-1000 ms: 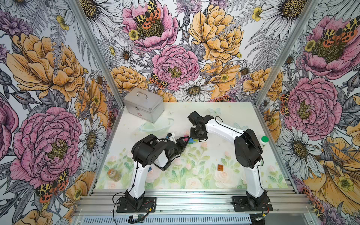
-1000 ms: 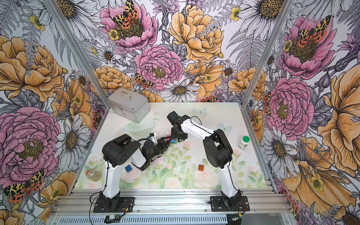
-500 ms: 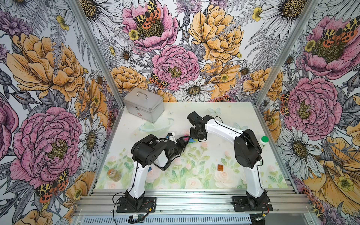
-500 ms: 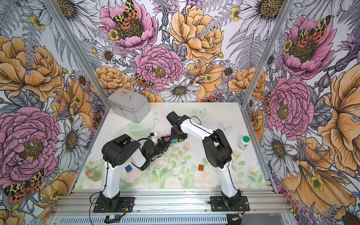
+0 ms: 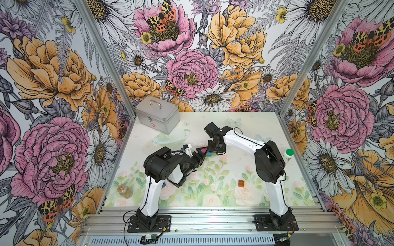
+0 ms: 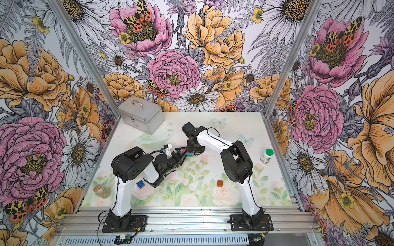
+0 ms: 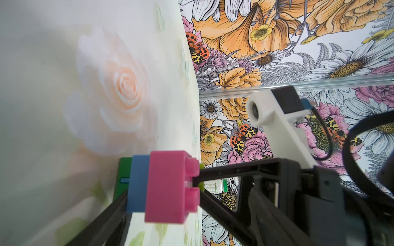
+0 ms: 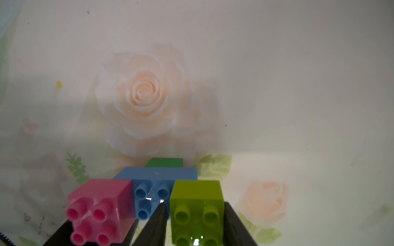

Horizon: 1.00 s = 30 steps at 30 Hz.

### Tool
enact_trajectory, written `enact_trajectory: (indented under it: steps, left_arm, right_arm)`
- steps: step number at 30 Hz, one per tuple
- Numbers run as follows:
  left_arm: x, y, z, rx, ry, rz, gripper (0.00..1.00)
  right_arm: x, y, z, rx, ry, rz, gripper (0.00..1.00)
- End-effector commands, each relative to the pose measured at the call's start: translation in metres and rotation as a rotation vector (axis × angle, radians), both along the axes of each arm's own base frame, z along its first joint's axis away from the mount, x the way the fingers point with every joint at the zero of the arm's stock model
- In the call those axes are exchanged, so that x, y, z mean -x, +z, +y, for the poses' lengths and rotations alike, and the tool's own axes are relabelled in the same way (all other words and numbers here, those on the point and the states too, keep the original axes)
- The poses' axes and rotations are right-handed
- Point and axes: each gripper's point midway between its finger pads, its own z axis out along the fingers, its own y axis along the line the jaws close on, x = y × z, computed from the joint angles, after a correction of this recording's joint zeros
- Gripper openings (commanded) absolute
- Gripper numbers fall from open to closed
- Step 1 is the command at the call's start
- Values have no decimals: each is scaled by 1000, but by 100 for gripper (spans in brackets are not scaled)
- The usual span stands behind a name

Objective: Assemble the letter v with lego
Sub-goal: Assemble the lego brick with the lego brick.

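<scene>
Left pincer (image 7: 164, 190) stood apart around the pink brick (image 8: 102, 196); right pincer (image 8: 194, 204) flanked the lime brick (image 8: 197, 190), clamped or loose I could not tell. The letter v (image 5: 207, 152) sat on the bench (image 5: 234, 132) between them.

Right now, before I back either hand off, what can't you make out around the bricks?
- Left hand: contact with the pink brick; left wrist view, too blurred at the fingertips.
- Right hand: contact with the lime brick; right wrist view, bottom edge cuts the fingers.
- Dark green brick: right wrist view, mostly under the light-blue brick.
- Joined bricks: tiny in both top views, overlapped by both hands.
</scene>
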Motion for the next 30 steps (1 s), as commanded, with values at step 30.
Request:
enact_trajectory:
  steps: [30]
  left_arm:
    - [98,-145,69,-335,-87,549,99]
  right_arm:
    - [16,33,-8,-239,-36,-32,74]
